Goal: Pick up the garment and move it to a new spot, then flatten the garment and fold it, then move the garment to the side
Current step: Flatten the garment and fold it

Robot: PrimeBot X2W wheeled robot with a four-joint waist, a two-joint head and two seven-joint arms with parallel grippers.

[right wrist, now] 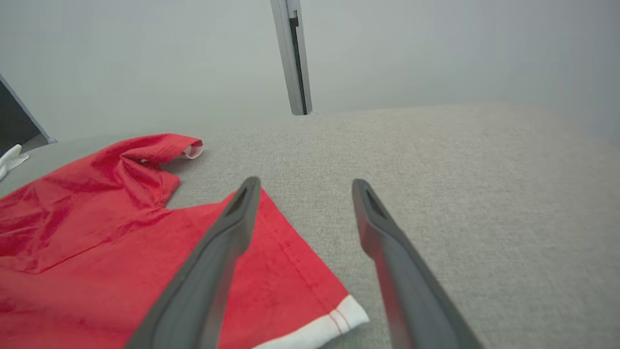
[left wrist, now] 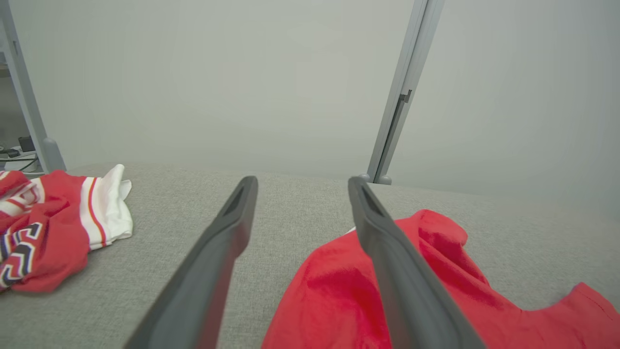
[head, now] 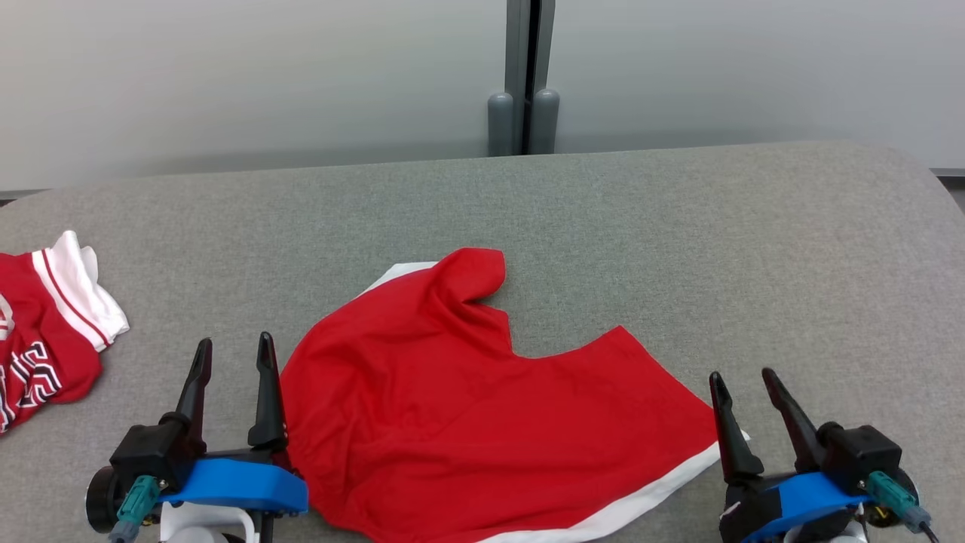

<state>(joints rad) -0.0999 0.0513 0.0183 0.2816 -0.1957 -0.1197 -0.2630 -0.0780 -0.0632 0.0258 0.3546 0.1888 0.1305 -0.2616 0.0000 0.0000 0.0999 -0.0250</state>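
Note:
A red garment [head: 467, 407] with a white hem band lies rumpled on the grey cloth table [head: 678, 241], one sleeve bunched toward the far side. My left gripper [head: 232, 354] is open at the garment's left edge, nothing between its fingers; in the left wrist view the garment [left wrist: 339, 295] lies under the right finger [left wrist: 387, 252]. My right gripper [head: 742, 381] is open at the garment's right corner, empty. In the right wrist view the white-banded corner [right wrist: 339, 317] lies flat between and below the fingers.
A second red and white garment [head: 45, 332] with dark patterned stripes lies crumpled at the table's left edge, also in the left wrist view [left wrist: 48, 232]. A grey post [head: 524, 83] stands behind the table against a pale wall. Bare table stretches to the right and far side.

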